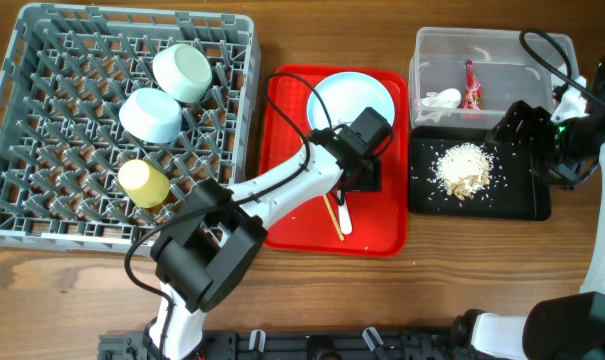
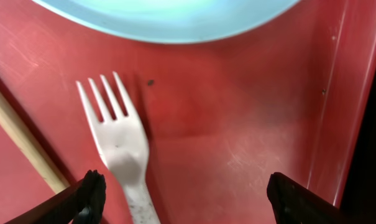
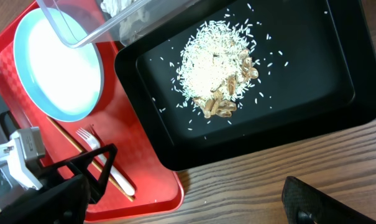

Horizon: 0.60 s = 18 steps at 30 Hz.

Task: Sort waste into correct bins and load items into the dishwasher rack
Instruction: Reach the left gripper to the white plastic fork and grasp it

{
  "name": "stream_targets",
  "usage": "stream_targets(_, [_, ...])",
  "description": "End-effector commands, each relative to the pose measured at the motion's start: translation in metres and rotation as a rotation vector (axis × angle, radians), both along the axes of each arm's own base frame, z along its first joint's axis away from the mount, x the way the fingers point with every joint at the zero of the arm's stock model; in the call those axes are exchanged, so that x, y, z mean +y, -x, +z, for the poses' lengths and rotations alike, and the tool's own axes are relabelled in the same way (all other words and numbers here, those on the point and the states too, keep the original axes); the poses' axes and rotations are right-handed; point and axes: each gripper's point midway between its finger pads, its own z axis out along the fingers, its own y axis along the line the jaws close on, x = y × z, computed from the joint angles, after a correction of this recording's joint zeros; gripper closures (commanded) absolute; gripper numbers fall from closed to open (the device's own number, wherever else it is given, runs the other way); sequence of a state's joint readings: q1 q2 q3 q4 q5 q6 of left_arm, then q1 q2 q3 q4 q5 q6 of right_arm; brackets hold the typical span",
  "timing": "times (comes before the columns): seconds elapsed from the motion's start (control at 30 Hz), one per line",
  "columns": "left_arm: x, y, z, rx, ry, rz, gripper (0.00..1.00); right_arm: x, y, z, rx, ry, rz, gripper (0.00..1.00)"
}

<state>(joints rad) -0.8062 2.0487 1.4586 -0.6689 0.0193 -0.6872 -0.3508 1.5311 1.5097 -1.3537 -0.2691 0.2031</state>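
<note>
My left gripper (image 1: 364, 178) is open low over the red tray (image 1: 382, 230), just in front of the white plate (image 1: 347, 100). In the left wrist view its fingers (image 2: 191, 202) are spread wide, with the white fork (image 2: 119, 146) just inside the left finger and the wooden chopstick (image 2: 20, 137) outside it. My right gripper (image 1: 522, 128) is open and empty above the black tray (image 1: 522, 200), which holds beige food scraps (image 1: 465, 168). The clear tub (image 1: 442, 45) holds the red wrapper (image 1: 471, 88) and the white tissue (image 1: 442, 98). The grey rack (image 1: 112, 235) holds two pale bowls (image 1: 182, 72) (image 1: 150, 115) and the yellow cup (image 1: 144, 182).
The red tray lies between the rack and the black tray. In the right wrist view the right-hand finger hangs over bare wood in front of the black tray (image 3: 337, 106), with the red tray's corner (image 3: 169, 186) to the left. The right arm's cable runs over the tub.
</note>
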Motion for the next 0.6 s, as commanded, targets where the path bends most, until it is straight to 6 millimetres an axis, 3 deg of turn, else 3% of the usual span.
stream_targets(0.0, [0.001, 0.003, -0.01, 0.004, -0.03, 0.005, 0.15, 0.003, 0.0, 0.007, -0.029, -0.002, 0.019, 0.0])
stream_targets(0.33, [0.007, 0.011, -0.035, 0.057, -0.078, 0.022, 0.17, 0.003, 0.0, 0.007, -0.029, -0.002, 0.019, 0.0])
stream_targets(0.4, [0.009, 0.014, -0.037, 0.067, -0.089, 0.02, 0.26, 0.003, 0.0, 0.007, -0.029, -0.002, 0.019, 0.0])
stream_targets(0.5, [0.009, 0.014, -0.037, 0.069, -0.091, 0.02, 0.56, 0.003, 0.0, 0.007, -0.029, -0.002, 0.019, 0.0])
stream_targets(0.57, [0.012, 0.011, -0.037, 0.053, -0.106, 0.025, 0.57, 0.003, 0.0, 0.007, -0.029, -0.002, 0.019, 0.0])
